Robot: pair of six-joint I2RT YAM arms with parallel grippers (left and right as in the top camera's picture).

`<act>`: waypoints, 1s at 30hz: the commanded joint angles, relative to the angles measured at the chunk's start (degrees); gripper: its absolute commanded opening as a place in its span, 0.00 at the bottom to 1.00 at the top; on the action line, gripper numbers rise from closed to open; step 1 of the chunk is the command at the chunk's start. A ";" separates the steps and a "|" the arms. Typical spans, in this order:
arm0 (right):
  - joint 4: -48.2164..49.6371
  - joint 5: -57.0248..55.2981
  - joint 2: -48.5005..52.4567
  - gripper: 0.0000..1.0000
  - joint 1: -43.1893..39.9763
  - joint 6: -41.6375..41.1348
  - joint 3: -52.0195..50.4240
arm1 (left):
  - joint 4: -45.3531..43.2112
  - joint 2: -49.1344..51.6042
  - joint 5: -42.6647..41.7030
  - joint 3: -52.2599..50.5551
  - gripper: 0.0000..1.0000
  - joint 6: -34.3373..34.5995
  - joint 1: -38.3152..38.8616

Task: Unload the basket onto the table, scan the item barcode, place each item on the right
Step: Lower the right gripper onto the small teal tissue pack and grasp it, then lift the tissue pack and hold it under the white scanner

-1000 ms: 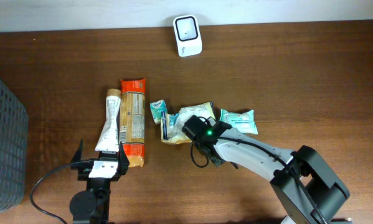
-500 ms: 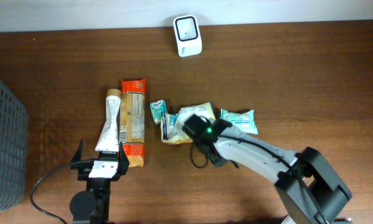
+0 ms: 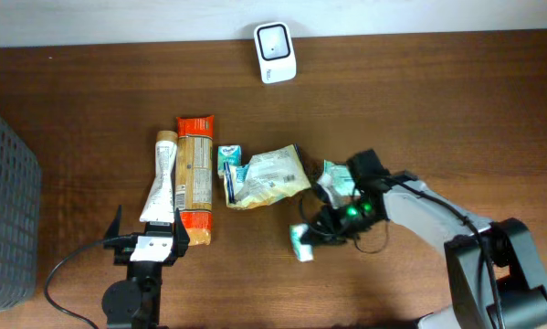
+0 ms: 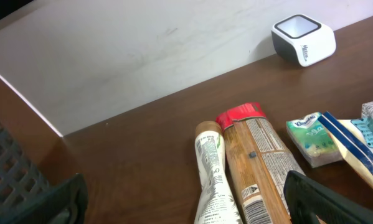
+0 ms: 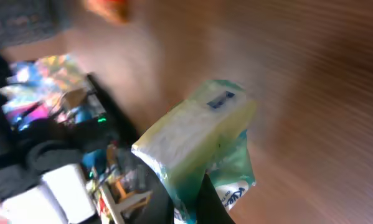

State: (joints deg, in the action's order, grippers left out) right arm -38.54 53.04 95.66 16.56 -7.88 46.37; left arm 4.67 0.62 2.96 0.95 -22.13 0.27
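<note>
My right gripper (image 3: 315, 234) is shut on a small green and white tissue pack (image 3: 300, 244), holding it just above the table below the pile of items. The right wrist view shows that pack (image 5: 195, 134) close up and blurred, pinched between my dark fingers (image 5: 208, 199). The white barcode scanner (image 3: 275, 52) stands at the table's far edge, well away from the pack, and shows in the left wrist view as the scanner (image 4: 303, 38). My left gripper (image 3: 146, 239) rests open at the front left with nothing in it.
An orange pasta packet (image 3: 196, 179) and a white tube (image 3: 163, 179) lie side by side ahead of the left gripper. A small tissue pack (image 3: 229, 156), a crinkled bag (image 3: 269, 175) and another green pack (image 3: 342, 177) lie mid-table. A grey basket (image 3: 4, 206) stands at the left edge.
The right gripper shut on a tissue pack in the pile and pulled it out toward the front as the wrist turned. The bag and small pack shifted. The left arm stayed still.
</note>
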 commanded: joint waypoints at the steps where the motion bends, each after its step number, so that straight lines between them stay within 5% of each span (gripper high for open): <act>1: -2.40 -15.26 0.28 0.11 -3.21 -1.22 -0.72 | -0.13 -0.26 -0.22 -0.42 0.99 -0.70 -0.33; 3: -2.36 -19.87 0.28 0.35 -3.96 -2.54 -0.66 | -0.13 -0.26 -0.22 -0.44 0.99 -0.70 -0.33; 7: -6.88 -28.94 0.28 0.50 -6.56 -3.41 2.89 | -0.13 -0.26 -0.22 -0.44 0.99 -0.70 -0.33; 11: -16.22 -35.19 0.28 0.51 -7.08 -2.91 12.55 | -0.13 -0.26 -0.22 -0.44 0.99 -0.70 -0.33; 14: -17.38 -26.27 0.31 0.49 -6.27 2.27 13.84 | -0.13 -0.26 -0.22 -0.44 0.99 -0.70 -0.33; 23: -11.63 -21.22 0.31 0.36 -3.39 6.23 4.04 | -0.13 -0.26 -0.22 -0.44 0.99 -0.70 -0.33; 30: -5.01 -15.08 0.31 0.35 -3.39 8.31 -3.08 | -0.13 -0.26 -0.22 -0.44 0.99 -0.72 -0.33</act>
State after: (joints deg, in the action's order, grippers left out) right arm -44.58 35.99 96.01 12.91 -0.49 45.01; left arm 4.67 0.62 2.96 0.95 -22.13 0.27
